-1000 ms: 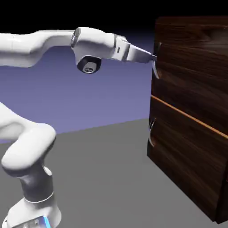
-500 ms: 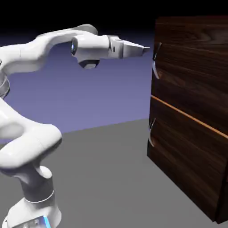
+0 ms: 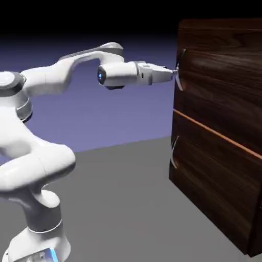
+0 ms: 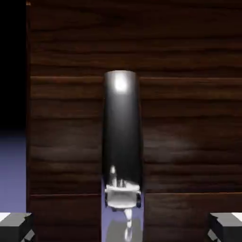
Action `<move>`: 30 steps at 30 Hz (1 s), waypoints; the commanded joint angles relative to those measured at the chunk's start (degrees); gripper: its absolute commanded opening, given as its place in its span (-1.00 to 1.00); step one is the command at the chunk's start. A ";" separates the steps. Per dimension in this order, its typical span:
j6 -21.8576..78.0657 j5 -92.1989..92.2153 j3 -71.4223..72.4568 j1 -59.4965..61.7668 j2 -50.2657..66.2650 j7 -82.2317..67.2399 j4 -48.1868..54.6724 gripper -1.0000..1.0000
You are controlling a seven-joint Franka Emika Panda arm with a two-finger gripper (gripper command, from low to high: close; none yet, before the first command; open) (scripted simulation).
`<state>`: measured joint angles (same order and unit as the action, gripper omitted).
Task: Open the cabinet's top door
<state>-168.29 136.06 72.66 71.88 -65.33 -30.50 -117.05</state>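
Observation:
The cabinet (image 3: 217,194) is a tall dark wood-grain box on the exterior view's right. Its top door (image 3: 220,66) lies flush and shut above a thin orange seam (image 3: 215,134). The door's curved grey handle (image 3: 178,69) sits at its left edge. My gripper (image 3: 173,73) is level with this handle, its tips just short of it. In the hand view the handle (image 4: 122,127) is an upright shiny bar straight ahead on the door's wood (image 4: 189,118). My gripper (image 4: 121,228) is open; the fingertips (image 4: 16,226) stand far apart on either side and touch nothing.
The lower panel (image 3: 215,174) carries a like grey handle (image 3: 174,152) below the seam. Grey floor stretches between the robot's base (image 3: 38,240) and the cabinet. The arm's elbow (image 3: 15,89) stands at the left.
The hand pulled a little back and up from the handle, rolled about its axis, then came back down to handle height. The upper arm swung right. The door has not moved.

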 commanded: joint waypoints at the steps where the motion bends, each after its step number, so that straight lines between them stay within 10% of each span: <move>1: 0.25 0.21 0.66 1.61 0.10 0.12 1.26 0.00; 2: 0.25 0.21 0.66 1.61 0.10 0.12 1.26 -1.00; 30: 42.94 -23.09 -46.89 -40.58 -13.51 -10.47 -46.97 -1.00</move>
<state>-125.29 112.96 25.77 31.30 -78.85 -40.98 -164.02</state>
